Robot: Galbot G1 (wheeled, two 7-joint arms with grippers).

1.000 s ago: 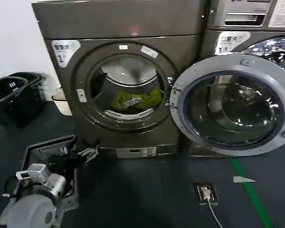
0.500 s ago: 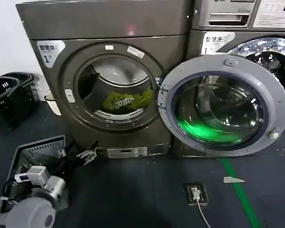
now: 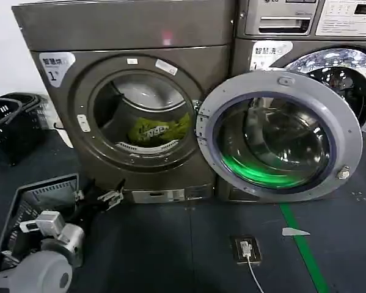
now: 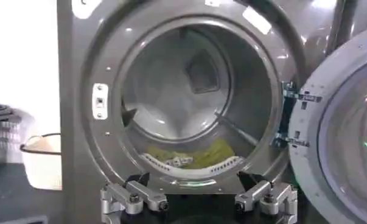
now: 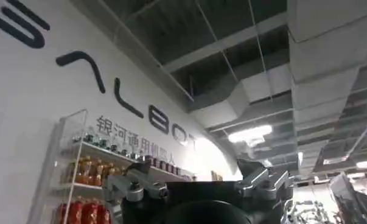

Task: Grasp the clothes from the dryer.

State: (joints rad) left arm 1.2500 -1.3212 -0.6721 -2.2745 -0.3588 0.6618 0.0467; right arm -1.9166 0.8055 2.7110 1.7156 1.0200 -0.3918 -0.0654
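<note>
Grey rounded left arm (image 3: 39, 268) — silver screw-jointed fingers (image 4: 131, 199), black cables.

Dark grey floor (image 3: 170, 244) with a green tape line (image 3: 302, 244) running along it. White wall (image 3: 5, 55) behind, at left. Black plastic laundry baskets (image 3: 11, 125) stand against it. Small floor socket with white cable (image 3: 245, 249) plugged in.

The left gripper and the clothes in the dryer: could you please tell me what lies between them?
In the left wrist view, just the dryer's porthole rim stands between the open left gripper and the yellow-green clothes; the door is swung aside.
</note>
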